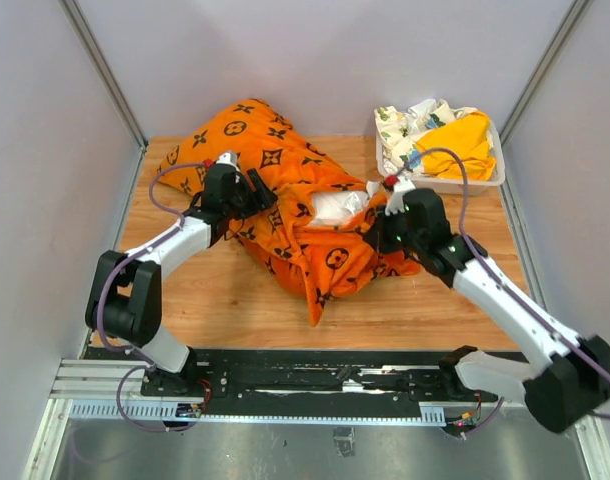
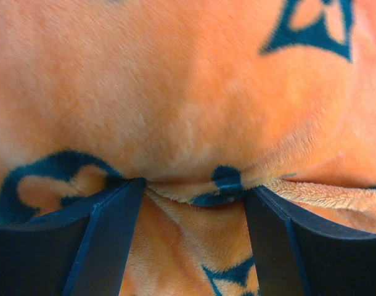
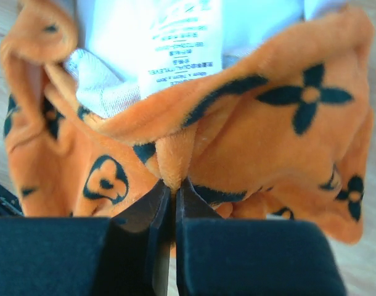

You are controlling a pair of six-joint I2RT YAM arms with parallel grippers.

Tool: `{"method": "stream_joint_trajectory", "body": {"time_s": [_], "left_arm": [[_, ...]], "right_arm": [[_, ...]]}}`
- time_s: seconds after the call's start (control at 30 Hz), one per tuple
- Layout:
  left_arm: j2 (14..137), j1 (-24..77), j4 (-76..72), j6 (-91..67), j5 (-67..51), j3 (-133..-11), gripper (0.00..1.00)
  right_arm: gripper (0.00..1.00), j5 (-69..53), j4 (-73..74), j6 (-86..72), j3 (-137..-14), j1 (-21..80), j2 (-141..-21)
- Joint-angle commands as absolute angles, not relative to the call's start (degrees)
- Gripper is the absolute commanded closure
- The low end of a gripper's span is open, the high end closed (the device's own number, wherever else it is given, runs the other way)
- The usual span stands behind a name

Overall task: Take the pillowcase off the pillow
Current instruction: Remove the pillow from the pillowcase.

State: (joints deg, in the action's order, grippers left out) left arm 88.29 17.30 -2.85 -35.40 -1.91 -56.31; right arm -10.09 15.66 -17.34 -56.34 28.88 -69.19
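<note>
The right gripper (image 1: 377, 232) is clamped tight on the pillowcase (image 1: 315, 255). In the right wrist view its 2 fingers (image 3: 145, 213) meet almost flush, with only a thin upright pleat of orange plush pinched between the tips. That pleat belongs to the hem at the case's open mouth. Just above the pinch, the white pillow (image 3: 114, 37) shows through the opening, with a printed label (image 3: 182, 43) sewn to it.

The left gripper (image 1: 260, 190) stands wide open. Its 2 dark fingers (image 2: 102, 240) are well apart and pushed into the covered bulk of the pillow. A low ridge of orange fabric with a black motif runs across the gap from one fingertip to the other. The plush touches both tips, but nothing is pinched.

From above, the pillowcase lies across the middle of the wooden table (image 1: 215, 300). It is plump toward the far left corner and crumpled and slack toward the near side. A patch of pillow is bare at the mouth between the 2 grippers.
</note>
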Motion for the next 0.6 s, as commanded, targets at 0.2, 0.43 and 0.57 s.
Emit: {"method": "stream_joint_trajectory", "body": {"time_s": [0.2, 0.43, 0.57], "left_arm": [[92.3, 8.6, -7.3, -32.4, -2.0, -57.7, 0.31], [73.2, 16.5, -10.9, -25.2, -2.8, -55.6, 0.28], [68.7, 24.1, -10.9, -15.4, -15.5, -57.5, 0.11]], "right_arm": [[0.92, -2.2, 31.9, -35.3, -33.3, 34.5, -46.2], [0.17, 24.2, 34.8, -30.3, -48.2, 45.6, -47.6], [0.01, 28.1, 25.9, -21.2, -55.2, 45.5, -52.6]]}}
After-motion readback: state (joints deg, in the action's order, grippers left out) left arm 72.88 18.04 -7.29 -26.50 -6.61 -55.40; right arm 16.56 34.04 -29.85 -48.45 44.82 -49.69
